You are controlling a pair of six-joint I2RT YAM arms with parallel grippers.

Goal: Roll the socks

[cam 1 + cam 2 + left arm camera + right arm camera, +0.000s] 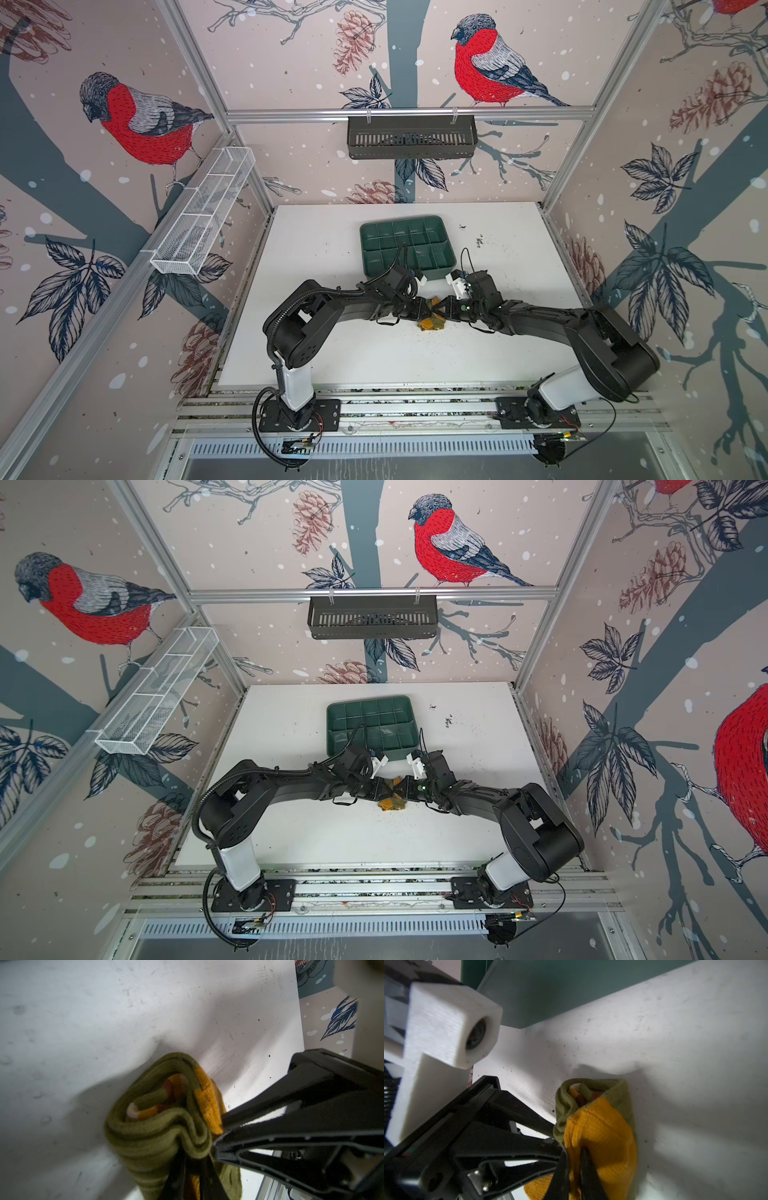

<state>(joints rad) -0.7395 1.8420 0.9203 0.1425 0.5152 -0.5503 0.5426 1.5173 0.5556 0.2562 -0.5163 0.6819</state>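
The rolled socks (432, 323) were at frame centre, just below the green tray (417, 235) and outside its compartments. The left gripper (190, 1176) and right gripper (574, 1167) each pinched the bundle from opposite sides.

white table, one tray, one bundle

the white table (374, 357) i work over is scuffed and dotted with dark specks (481, 241), thickest towards its far right. a green tray (415, 232) with divided compartments sits flat on it at the far middle. nearer to me, just in front of the tray, the rolled socks (432, 323) sit low at the surface. whether they touch it i cannot tell.
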